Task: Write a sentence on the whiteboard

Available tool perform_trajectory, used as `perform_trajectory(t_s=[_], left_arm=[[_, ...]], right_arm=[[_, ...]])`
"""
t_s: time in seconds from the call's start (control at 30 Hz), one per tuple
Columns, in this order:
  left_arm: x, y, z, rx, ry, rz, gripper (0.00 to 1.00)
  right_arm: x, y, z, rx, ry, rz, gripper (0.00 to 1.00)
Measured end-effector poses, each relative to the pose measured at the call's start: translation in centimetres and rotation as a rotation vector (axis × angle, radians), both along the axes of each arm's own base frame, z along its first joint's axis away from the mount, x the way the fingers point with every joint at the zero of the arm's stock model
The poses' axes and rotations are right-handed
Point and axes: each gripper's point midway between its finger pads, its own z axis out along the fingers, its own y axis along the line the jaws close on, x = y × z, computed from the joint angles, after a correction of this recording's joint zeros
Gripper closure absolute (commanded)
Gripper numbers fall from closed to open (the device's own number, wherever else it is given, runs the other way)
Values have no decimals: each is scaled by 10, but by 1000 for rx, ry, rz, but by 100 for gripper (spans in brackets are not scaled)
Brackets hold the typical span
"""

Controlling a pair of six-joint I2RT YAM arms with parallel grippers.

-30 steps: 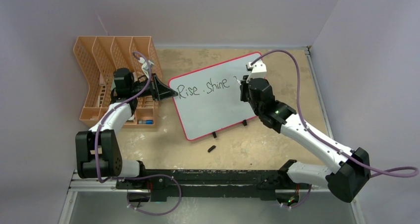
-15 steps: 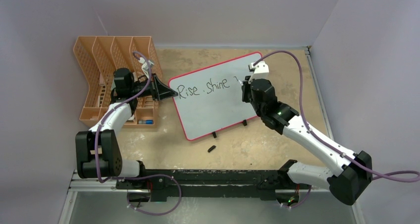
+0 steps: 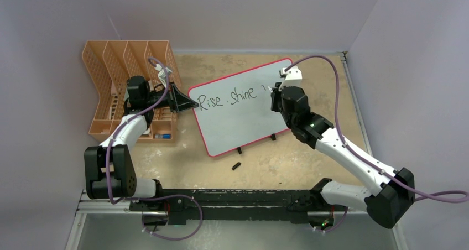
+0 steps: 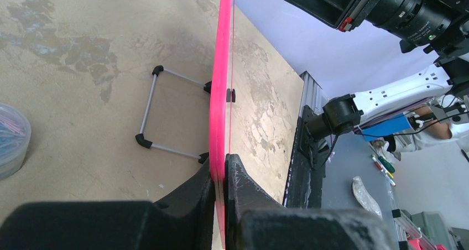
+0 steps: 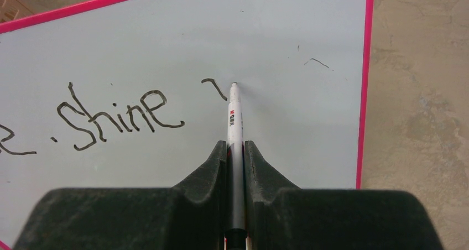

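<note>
The whiteboard (image 3: pixel 243 117) stands tilted on the table, white with a red-pink rim. Its black lettering (image 3: pixel 228 99) reads "Rise . shine", followed by one short stroke (image 5: pixel 214 87). My left gripper (image 3: pixel 189 105) is shut on the board's left rim (image 4: pixel 220 95), seen edge-on in the left wrist view. My right gripper (image 3: pixel 273 93) is shut on a white marker (image 5: pixel 234 123). The marker's tip touches the board just right of the short stroke. In the right wrist view my right gripper (image 5: pixel 235 147) clamps the marker's barrel.
An orange mesh file rack (image 3: pixel 124 89) stands at the back left, behind my left arm. A small black cap (image 3: pixel 236 165) lies on the table in front of the board. The board's wire foot (image 4: pixel 166 112) and a clear tub (image 4: pixel 11 139) show behind it.
My right gripper has shifted slightly right and up along the board with the marker. The left arm and the board have not moved.
</note>
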Motion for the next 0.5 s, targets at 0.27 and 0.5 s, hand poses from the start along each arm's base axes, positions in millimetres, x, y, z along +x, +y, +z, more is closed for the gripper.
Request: perform_trajectory(t_s=[0.27, 0.5], left_arm=[[0, 0, 0, 0, 0, 0, 100], [0, 0, 0, 0, 0, 0, 100]], right_arm=[[6, 4, -1, 1, -5, 1, 100], [9, 5, 6, 11, -23, 0, 100]])
